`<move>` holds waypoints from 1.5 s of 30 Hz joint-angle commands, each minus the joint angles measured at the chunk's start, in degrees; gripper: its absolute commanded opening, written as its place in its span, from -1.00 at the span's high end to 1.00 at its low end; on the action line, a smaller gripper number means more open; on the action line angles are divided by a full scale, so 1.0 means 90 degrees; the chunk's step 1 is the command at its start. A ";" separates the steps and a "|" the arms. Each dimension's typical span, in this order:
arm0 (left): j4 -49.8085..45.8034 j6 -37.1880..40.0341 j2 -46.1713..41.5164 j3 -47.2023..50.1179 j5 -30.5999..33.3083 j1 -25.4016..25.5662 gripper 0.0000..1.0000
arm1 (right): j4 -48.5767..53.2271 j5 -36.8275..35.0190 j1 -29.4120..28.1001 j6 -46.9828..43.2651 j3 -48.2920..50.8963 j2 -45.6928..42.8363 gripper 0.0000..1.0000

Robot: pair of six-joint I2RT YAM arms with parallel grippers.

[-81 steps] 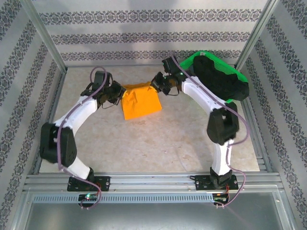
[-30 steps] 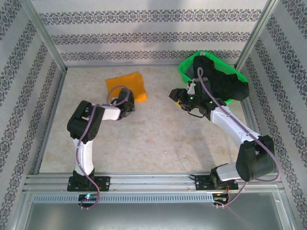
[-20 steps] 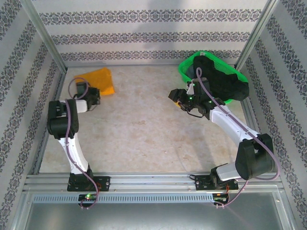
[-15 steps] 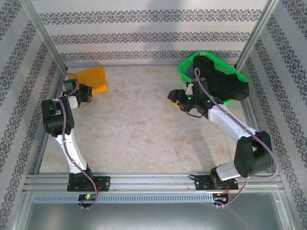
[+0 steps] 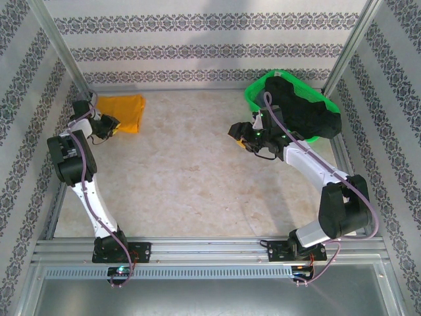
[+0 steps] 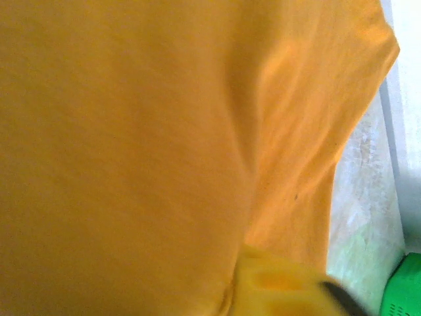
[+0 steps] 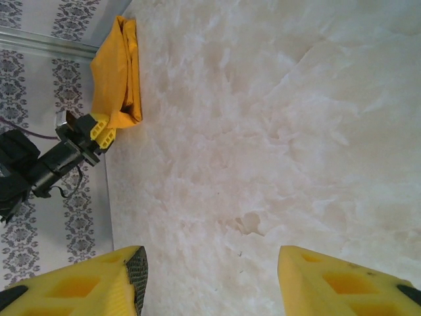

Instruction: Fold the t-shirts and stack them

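Seen from above, the orange shirt (image 5: 122, 104) lies folded on the worktop (image 5: 197, 178), well apart from the basket (image 5: 258, 87) and about level with it along the far edge. The black shirt (image 5: 306, 112) is heaped in the basket. The left gripper (image 5: 105, 124) sits at the orange shirt's corner farthest from the basket, with its arm reaching far out and the elbow high. The right gripper (image 5: 240, 135) hovers just beside the basket, on the side facing the orange shirt, at the end of a long reach from its base.

The orange shirt looks placed as the base of the stack. The left gripper should let go fully and rise straight up, so the fold is not dragged open.

In the left wrist view, orange cloth lies close under the camera. One yellow finger (image 6: 276, 289) shows over it. I cannot tell whether the jaws pinch the cloth.

In the right wrist view, the jaws stand wide with nothing between them, over bare worktop. The camera faces away from the basket, toward the orange shirt. This arm should probably swing to the basket and take the black shirt by one edge, not by the heap.
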State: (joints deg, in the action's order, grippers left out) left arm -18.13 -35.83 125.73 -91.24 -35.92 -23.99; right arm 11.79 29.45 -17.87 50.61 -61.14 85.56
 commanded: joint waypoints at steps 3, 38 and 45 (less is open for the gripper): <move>-0.0501 0.0246 -0.0770 0.0400 0.0492 0.0175 -1.00 | 0.0110 -0.0413 0.0038 -0.0524 0.0172 -0.0377 -0.28; 0.6835 0.3662 -0.4786 0.7508 0.4738 0.2672 -1.00 | -0.6223 -0.5003 0.1552 -0.5283 0.3996 -0.0124 -0.95; 1.0610 0.3653 -0.3520 0.8783 0.4285 0.2468 -1.00 | -0.8668 -0.4654 0.1681 -0.5270 0.5086 0.0359 -0.95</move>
State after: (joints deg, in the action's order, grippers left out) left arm 52.23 -4.71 87.68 -18.61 5.50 -1.63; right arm -50.57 -15.03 -3.11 2.98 -19.84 85.67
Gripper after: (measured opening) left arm 0.998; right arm 0.978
